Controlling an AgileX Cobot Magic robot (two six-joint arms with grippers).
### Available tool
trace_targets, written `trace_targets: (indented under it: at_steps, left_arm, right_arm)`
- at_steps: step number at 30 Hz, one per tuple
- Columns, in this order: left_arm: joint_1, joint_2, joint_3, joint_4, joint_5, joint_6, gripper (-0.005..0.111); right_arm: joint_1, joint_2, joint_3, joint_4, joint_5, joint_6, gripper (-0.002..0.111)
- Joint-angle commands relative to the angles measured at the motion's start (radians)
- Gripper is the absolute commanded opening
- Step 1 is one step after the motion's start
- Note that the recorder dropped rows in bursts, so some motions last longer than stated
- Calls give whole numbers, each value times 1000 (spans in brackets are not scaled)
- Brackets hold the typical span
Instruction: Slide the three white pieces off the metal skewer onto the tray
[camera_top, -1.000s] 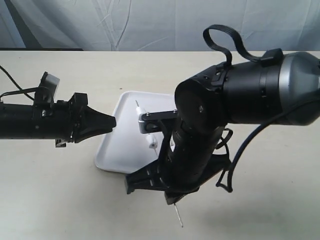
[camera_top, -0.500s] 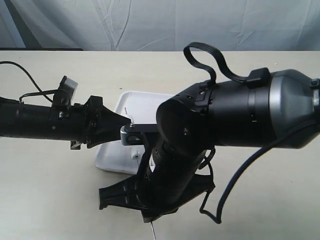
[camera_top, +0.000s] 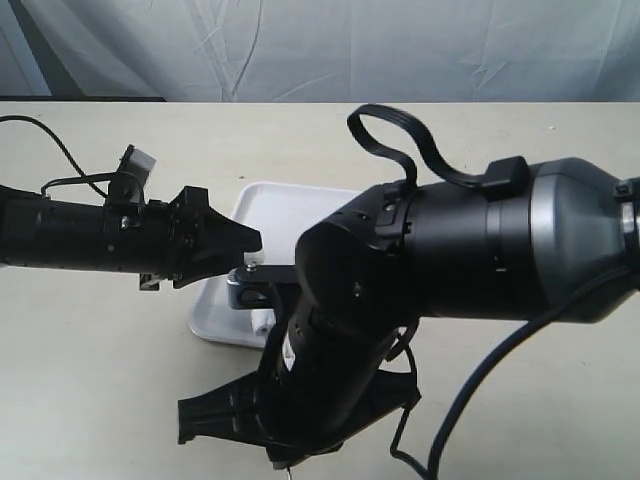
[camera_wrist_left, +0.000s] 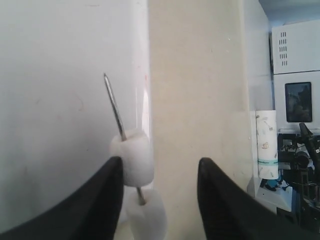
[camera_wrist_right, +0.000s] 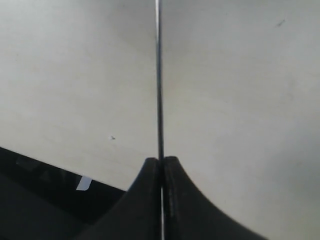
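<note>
- Right gripper (camera_wrist_right: 161, 162) is clamped tight on the metal skewer (camera_wrist_right: 159, 75). The thin rod runs straight out from between its closed fingertips, above the bare table (camera_wrist_right: 240, 90).
- In the exterior view the bulky right arm crosses the near side of the tray (camera_top: 300, 205) and hides most of it, along with the skewer.
- Left gripper (camera_top: 248, 240) reaches in from the left, with its tip at the tray's left edge.
- The left wrist view shows its jaws spread apart and holding nothing. The skewer rises between them, nearer one finger than the other.
- The first white piece (camera_wrist_left: 131, 156) sits on the rod below the bare pointed tip, right against one finger.
- The second white piece (camera_wrist_left: 147, 212) is threaded just behind it. I can't see a third from here.
- Both pieces hang about over the tray's rim, where the white tray meets the beige table. The skewer's tip points out over the tray's floor.
- My read: this is the set-up for the first strip-off. Nothing shows on the tray yet, though much of it is hidden.
- Next, I'd say the left jaws need to close gently on or just behind the first piece. Then it can be drawn along the rod towards the tip while the right gripper holds firm.
- The piece should be carried further over the tray first, or it may drop on the table.
</note>
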Motion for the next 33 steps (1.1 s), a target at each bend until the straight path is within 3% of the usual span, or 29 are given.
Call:
trace_targets:
  at_steps: [1,12,19,25,33]
  left_arm:
    - [-4,1,-5,-7,3,4,45]
    - [-4,1,-5,-7,3,-3,37]
    - [-4,1,-5,-7,3,-3,14]
    - [-4,1,-35,-7,-30,-3,14]
    - [-4,1,-99,-7,-131,1,16]
  right_arm:
    - [11,-10,6,-6,-33,17,-1]
    - [29,-26,6,-18,-60,48,-1]
    - [29,-26,6,-22,-45,48,-1]
    - [29,-26,6,-7,58,48,-1]
    - [120,-26,6,-9,137,94,-1]
